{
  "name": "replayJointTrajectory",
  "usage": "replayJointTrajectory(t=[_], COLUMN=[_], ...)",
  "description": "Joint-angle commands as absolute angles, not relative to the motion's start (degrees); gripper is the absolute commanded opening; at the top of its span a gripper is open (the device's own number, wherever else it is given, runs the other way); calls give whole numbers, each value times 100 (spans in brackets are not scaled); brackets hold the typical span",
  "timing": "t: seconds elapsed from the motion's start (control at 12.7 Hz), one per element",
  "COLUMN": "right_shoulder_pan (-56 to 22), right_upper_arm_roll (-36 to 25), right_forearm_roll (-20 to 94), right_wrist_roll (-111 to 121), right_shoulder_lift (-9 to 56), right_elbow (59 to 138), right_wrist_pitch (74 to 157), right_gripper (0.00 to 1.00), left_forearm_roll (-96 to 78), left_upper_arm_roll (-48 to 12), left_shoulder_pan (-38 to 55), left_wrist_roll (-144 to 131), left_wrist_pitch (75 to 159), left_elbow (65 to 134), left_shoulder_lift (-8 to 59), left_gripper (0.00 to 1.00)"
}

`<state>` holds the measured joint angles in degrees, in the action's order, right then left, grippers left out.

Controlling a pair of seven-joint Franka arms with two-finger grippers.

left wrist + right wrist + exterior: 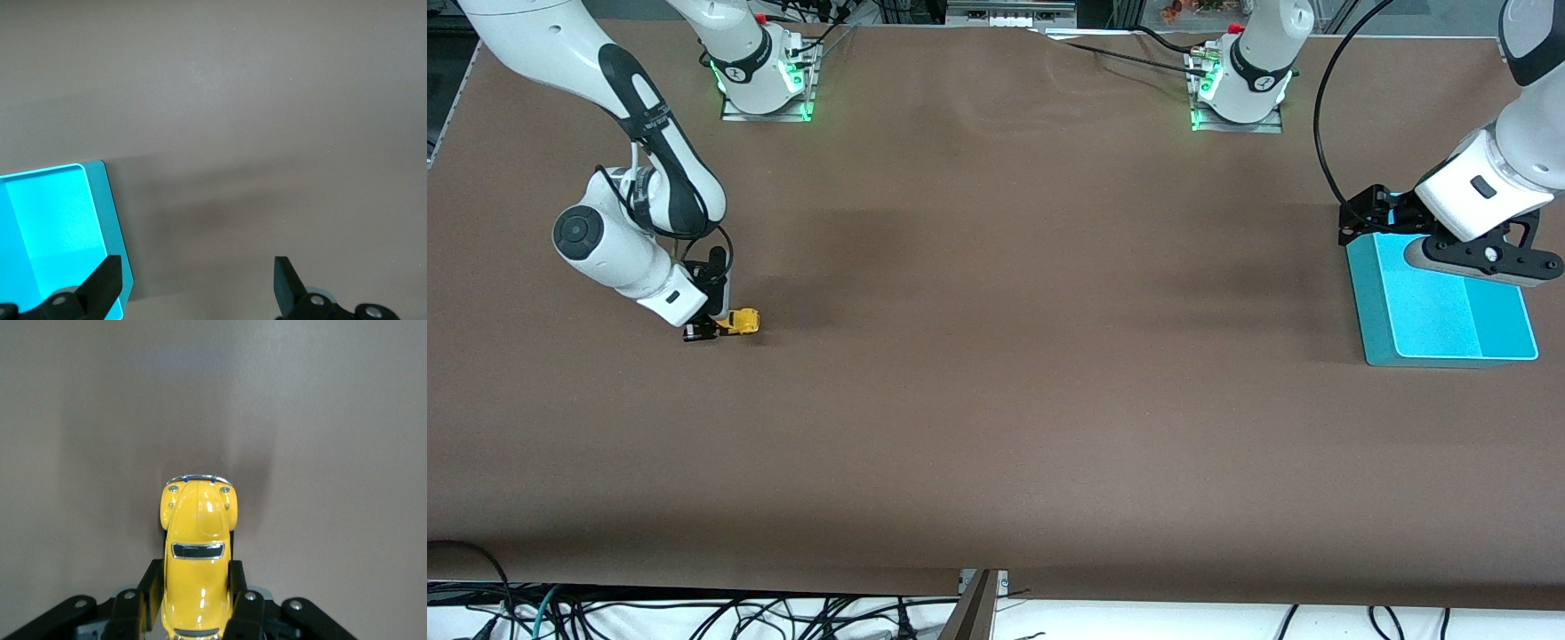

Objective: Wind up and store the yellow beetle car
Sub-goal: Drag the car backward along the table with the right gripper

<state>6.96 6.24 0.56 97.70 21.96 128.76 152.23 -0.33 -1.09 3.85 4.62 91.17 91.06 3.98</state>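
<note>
Yellow and shiny, the tiny yellow beetle car [198, 553] sits on the brown table [996, 400] toward the right arm's end. The right gripper [197, 603] is down at the table and squeezes the car's sides near its back. The car looks hard, smooth and light, so it may slip; holding both sides by the doors seems best. The left gripper [197, 280] hangs wide open, holding nothing, over the edge of the bright blue box [1440, 302] at the left arm's end, waiting.
</note>
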Motion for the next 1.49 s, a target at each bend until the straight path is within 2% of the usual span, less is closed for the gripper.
replayJointTrajectory(t=[0.0,0.86,1.18,1.41], right_shoulder_pan=[1027,2082,2083,2083], right_upper_arm_roll=[703,703,712,764], right_forearm_roll=[35,35,61,79], right_wrist_roll=[10097,11469,11408,11399], right_shoulder_lift=[2241,2425,2417,2391], right_elbow=[13078,12999,12911,12806], right_wrist_pitch=[15398,15407,15363,15197], right_gripper=[15,16,19,43], left_forearm_roll=[18,18,18,18], left_upper_arm_roll=[-105,-105,-105,-105], left_shoulder_pan=[422,422,422,422], left_wrist_roll=[404,413,413,413], left_wrist_pitch=[8974,8930,8930,8921], left_elbow=[8921,8921,8921,8921], left_shoulder_lift=[466,466,466,466], left_gripper=[100,100,100,100])
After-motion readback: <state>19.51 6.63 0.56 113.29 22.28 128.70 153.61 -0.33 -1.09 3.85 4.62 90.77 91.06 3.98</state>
